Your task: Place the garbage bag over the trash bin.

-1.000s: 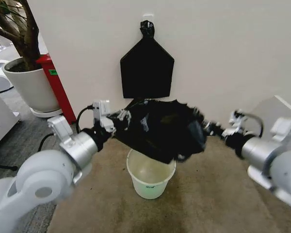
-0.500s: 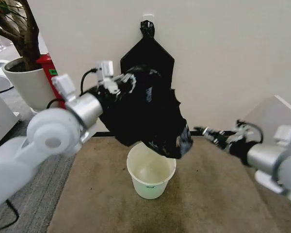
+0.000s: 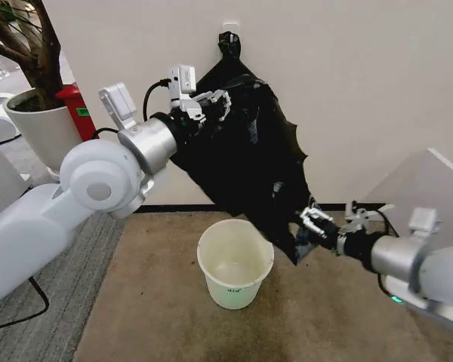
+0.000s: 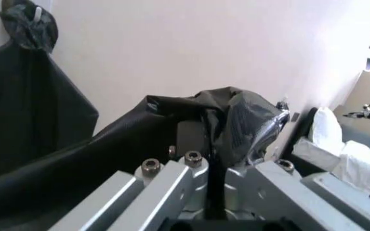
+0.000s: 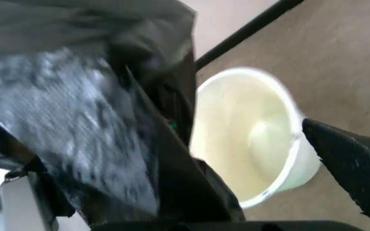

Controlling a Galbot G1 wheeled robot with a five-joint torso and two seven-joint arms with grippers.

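I'd swung the left gripper (image 3: 211,102) up, clamped on the garbage bag (image 3: 249,170), while the right gripper (image 3: 311,226) sat open at its bottom corner beside the trash bin (image 3: 235,271), so it hung stretched, not opened.

Trash bin (image 3: 235,262) mouth open; garbage bag (image 3: 249,166) beside.

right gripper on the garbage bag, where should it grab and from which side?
Probably the bag's lower corner, approached from the robot's right. The garbage bag hangs stretched diagonally: the left gripper pinches its top edge high by the wall, and the low end trails beside the trash bin rim. The right gripper sits at that corner, where the film bunches into a graspable fold.
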